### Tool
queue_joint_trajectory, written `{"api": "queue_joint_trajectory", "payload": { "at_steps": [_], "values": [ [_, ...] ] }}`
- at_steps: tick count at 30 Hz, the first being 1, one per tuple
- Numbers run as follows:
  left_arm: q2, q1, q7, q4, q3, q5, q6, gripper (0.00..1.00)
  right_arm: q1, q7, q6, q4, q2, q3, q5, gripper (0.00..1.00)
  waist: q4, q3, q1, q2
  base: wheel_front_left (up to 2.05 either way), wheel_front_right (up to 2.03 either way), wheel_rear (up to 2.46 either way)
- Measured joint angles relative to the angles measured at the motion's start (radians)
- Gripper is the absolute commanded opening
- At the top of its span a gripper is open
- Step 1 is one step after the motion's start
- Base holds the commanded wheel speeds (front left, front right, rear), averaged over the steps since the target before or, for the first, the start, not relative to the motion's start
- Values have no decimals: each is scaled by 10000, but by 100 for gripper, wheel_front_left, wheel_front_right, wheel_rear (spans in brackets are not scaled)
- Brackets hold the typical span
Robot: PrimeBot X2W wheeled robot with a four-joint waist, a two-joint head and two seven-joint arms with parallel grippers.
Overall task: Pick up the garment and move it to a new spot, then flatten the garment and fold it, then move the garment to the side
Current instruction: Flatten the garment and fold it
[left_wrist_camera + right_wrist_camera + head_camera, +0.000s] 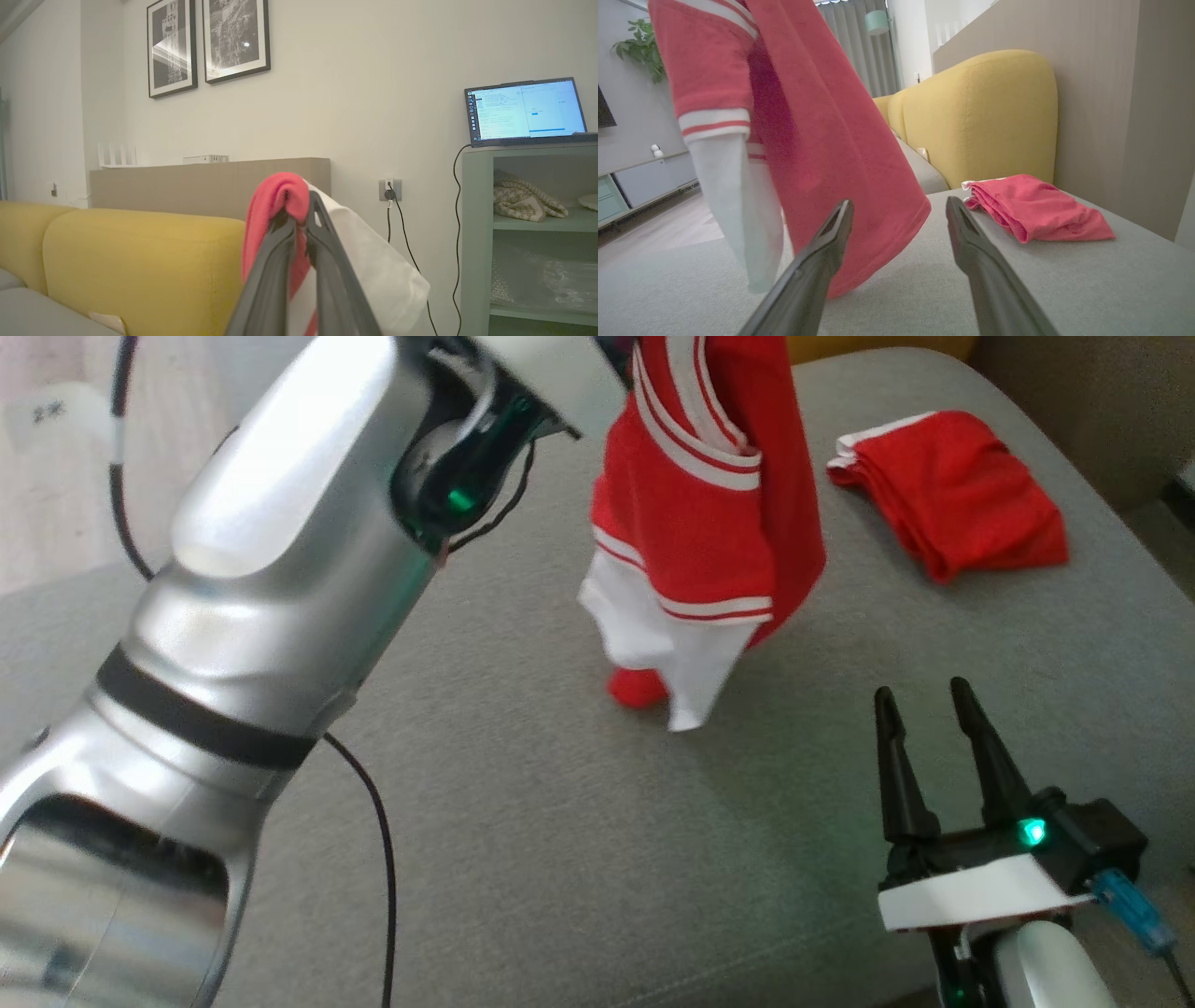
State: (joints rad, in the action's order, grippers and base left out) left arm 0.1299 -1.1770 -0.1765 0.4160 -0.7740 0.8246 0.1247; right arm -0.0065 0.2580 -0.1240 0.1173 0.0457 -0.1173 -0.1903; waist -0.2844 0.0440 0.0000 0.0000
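Head view, from left to right: our left forearm (pixel 252 616), silver with a dark band, spans 7 to 11 o'clock, a thin black cable (pixel 389 877) trailing beneath it. At 12 o'clock the garment (pixel 709 504), red with white stripes and a white sleeve, hangs from above; its lowest folds reach down to the grey cushion (pixel 523 859), though we cannot tell whether they touch it. At 2 o'clock a second red cloth (pixel 952 495) lies folded on the same cushion, well apart from the hanging one. At 5 o'clock our right gripper (pixel 922 693) hovers over the cushion, its two dark fingers spread wide with nothing between them.

In the left wrist view, a yellow sofa back (pixel 140 261) sits at 8 o'clock and two framed pictures (pixel 208 42) hang at 11 o'clock. At 6 o'clock our left gripper (pixel 301 210) is clenched on the garment, red and white fabric draped over its tips. At 3 o'clock a laptop (pixel 525 112) stands lit on a green shelf (pixel 476 224).

In the right wrist view, the garment hangs at 10 o'clock, its red hem dropping behind one of the spread fingers, and the second red cloth rests at 3 o'clock.
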Motion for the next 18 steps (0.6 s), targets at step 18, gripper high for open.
{"api": "queue_joint_trajectory", "payload": {
  "at_steps": [18],
  "values": [
    [2648, 9189, -715, -1446, 1755, 2303, -1534, 0, 263, 0, 0, -464, -6, 679, 794, 100, 2109, 723, 0, 0, 0, 0, 0]
  ]
}}
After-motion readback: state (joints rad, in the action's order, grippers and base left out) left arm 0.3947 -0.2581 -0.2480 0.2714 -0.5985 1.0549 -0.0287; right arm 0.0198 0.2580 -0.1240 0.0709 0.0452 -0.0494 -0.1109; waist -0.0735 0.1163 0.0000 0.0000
